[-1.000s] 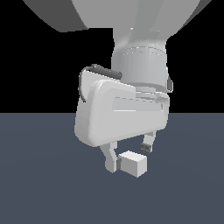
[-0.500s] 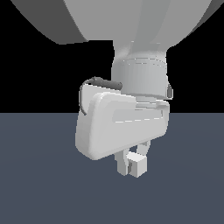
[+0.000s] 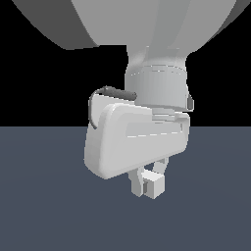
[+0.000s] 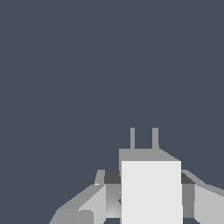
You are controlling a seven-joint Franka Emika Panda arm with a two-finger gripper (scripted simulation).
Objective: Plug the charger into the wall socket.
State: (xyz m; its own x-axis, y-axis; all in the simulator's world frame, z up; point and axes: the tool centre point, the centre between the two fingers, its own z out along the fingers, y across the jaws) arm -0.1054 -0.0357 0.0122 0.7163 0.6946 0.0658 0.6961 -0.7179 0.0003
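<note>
Your gripper (image 3: 146, 185) hangs low over the dark floor (image 3: 44, 211), fingers pointing down, clamped on the charger (image 3: 155, 187). In the exterior view, going from its left to its right, you see first the black cable (image 3: 110, 92) looping over the shoulder of the hand's pale housing (image 3: 135, 139), then the housing itself, tilted so its left end sits lower than its right. Behind and above it rises the round wrist (image 3: 157, 81), and the bulk of the arm (image 3: 147, 22) fills the top of the picture. Under the housing, one finger (image 3: 137, 185) shows on the charger's left; the block sits just beside it, touching, with the other finger mostly hidden behind.

In your wrist view, a finger (image 4: 94, 201) presses each side of the charger (image 4: 151, 190), and its two thin prongs (image 4: 143, 138) stick out side by side, pointing away from the camera over bare floor (image 4: 87, 78). You cannot see the socket in either view.
</note>
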